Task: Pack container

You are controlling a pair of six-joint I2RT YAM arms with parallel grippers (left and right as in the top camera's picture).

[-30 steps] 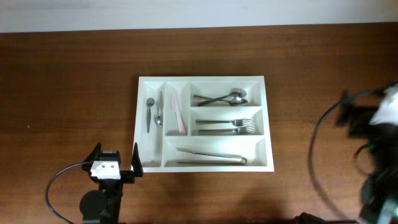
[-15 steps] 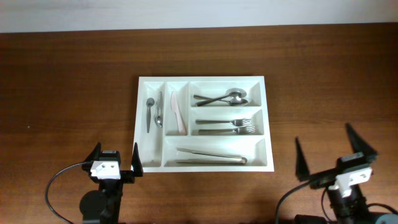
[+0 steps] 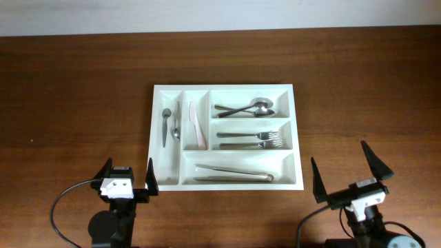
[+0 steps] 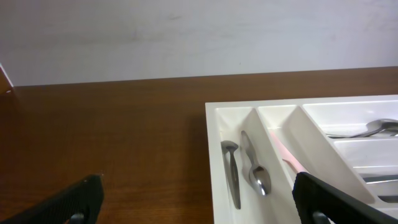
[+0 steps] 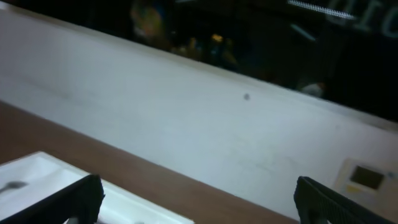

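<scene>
The container point(image 3: 224, 87), a white tray with five compartments, lies flat in the middle of the brown table. Two small spoons point(image 3: 169, 124) and a pink-handled knife point(image 3: 197, 125) lie in its narrow compartments. Spoons point(image 3: 248, 108), forks point(image 3: 251, 140) and tongs point(image 3: 234, 173) fill the wide ones. My left gripper point(image 3: 129, 164) stands open just off the tray's front left corner, with nothing between its fingers. My right gripper point(image 3: 337, 151) is open and empty to the right of the tray's front right corner. In the left wrist view the open gripper point(image 4: 202, 202) faces the tray rim point(image 4: 211, 143). The right wrist view shows the open gripper point(image 5: 205, 202) and a tray corner point(image 5: 37, 168).
A white wall point(image 3: 207, 14) runs along the table's far edge. A black cable point(image 3: 62, 203) loops beside the left arm at the front edge. Bare wood point(image 3: 76, 103) lies left and right of the tray.
The right arm has swung in from the far right edge and its gripper now stands at the front right of the tray. The left arm and the cutlery have not moved.
</scene>
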